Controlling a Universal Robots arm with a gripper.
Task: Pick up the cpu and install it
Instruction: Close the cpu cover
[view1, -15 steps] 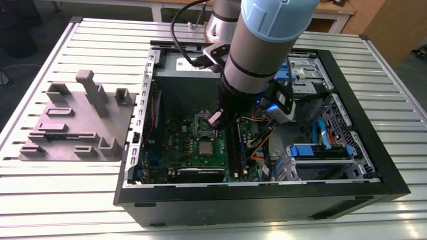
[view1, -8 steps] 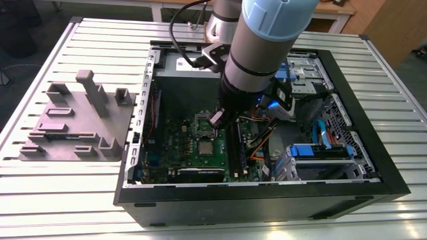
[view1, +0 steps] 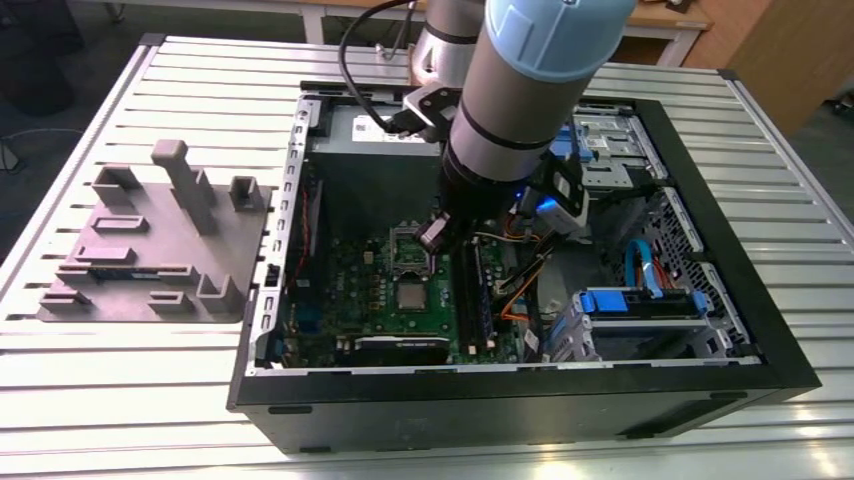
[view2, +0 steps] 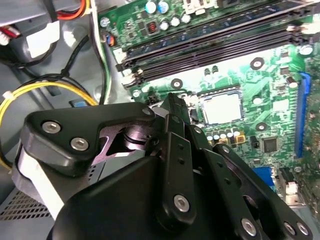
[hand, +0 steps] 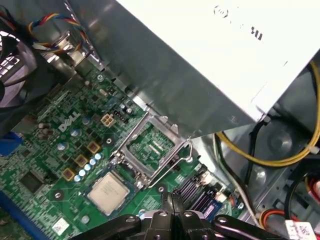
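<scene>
Gripper (hand: 172, 202) clenched w/ nothing held, above mobo (hand: 45, 165) near cpu (hand: 108, 192)

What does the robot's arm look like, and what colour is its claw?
The arm is a fat round tube, silver-grey with a pale blue cap on top. A black cable loops beside it, and a small blue light glows near the wrist. The gripper is black, built from chunky linked bars joined by shiny silver screws.

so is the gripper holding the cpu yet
No, in the first wrist view the cpu lies flat on the motherboard, apart from the gripper.
</scene>
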